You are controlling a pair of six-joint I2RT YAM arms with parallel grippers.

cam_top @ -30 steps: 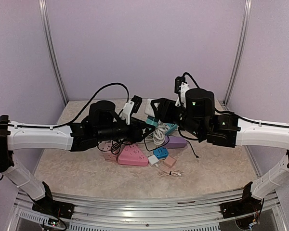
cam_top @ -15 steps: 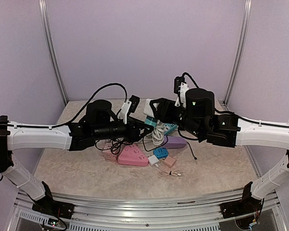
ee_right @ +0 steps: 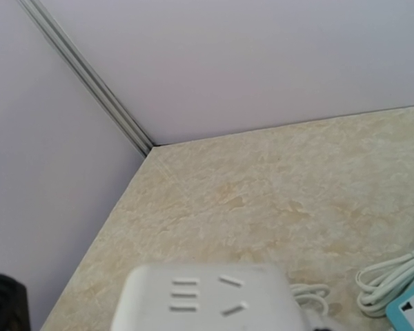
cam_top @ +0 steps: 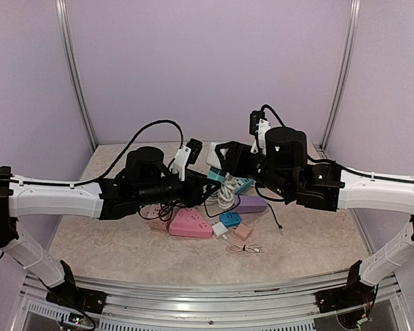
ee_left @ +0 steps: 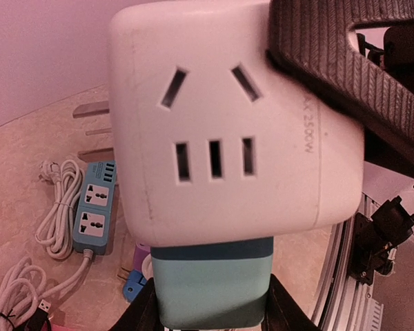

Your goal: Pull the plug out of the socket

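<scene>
White, glossy: pinching rounded socket cube (ee_left: 234,124) in right gripper (cam_top: 221,154), boxy teal plug (ee_left: 212,286) in left gripper (ee_left: 210,310), arms outstretched.

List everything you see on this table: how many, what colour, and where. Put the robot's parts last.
white cube socket: one, white, held up between the arms
teal plug: one, teal, seated against the socket
triangular strip: one, pink, front of the pile
blue power strip: one, blue, back of the pile
cable coil: one, white, beside the blue power strip
purple strip: one, purple, right side of the pile
blue cube adapter: one, blue, right of the triangular strip
peach cube adapter: one, peach, beside the blue cube adapter
thin cable: one, white, nearest the front
table: one, beige marbled
left end effector: one, black, gripping the teal plug
right end effector: one, black, gripping the white cube socket
</scene>
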